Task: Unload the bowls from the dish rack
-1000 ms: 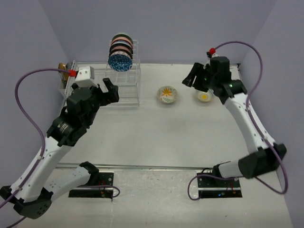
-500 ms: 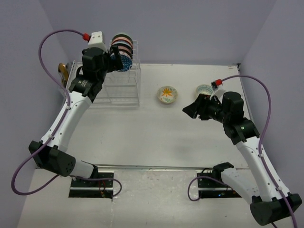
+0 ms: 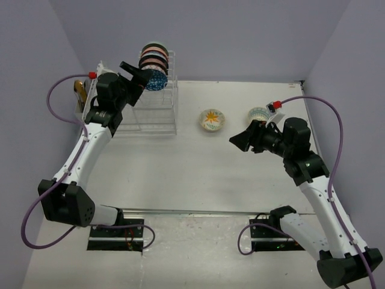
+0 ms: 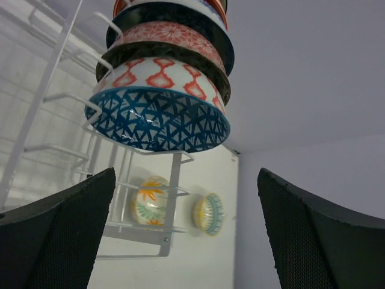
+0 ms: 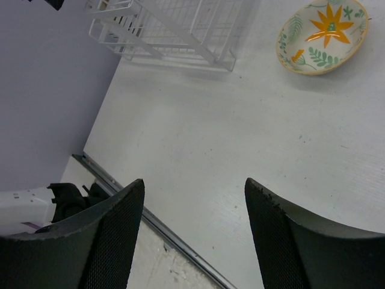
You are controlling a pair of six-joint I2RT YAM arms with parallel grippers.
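The white wire dish rack (image 3: 157, 113) stands at the back left. Its tower holds several bowls stacked on edge, the nearest a blue patterned bowl (image 3: 152, 79). My left gripper (image 3: 138, 83) is open and empty just left of that stack. In the left wrist view the blue bowl (image 4: 159, 120) hangs above and ahead of the open left gripper (image 4: 186, 205), not touching it. An orange-flower bowl (image 3: 212, 119) and a teal-rimmed bowl (image 3: 258, 114) sit on the table. My right gripper (image 3: 239, 139) is open and empty, above the table near them.
A golden-brown object (image 3: 79, 90) stands at the rack's left end. The right wrist view shows the rack's basket (image 5: 180, 30), the flower bowl (image 5: 322, 36) and the table's front rail (image 5: 156, 226). Purple walls close in the table on three sides.
My left arm moved over to the rack's tower and now points its open gripper at the bowl stack. My right arm pulled back from the teal-rimmed bowl, then stayed nearly still.
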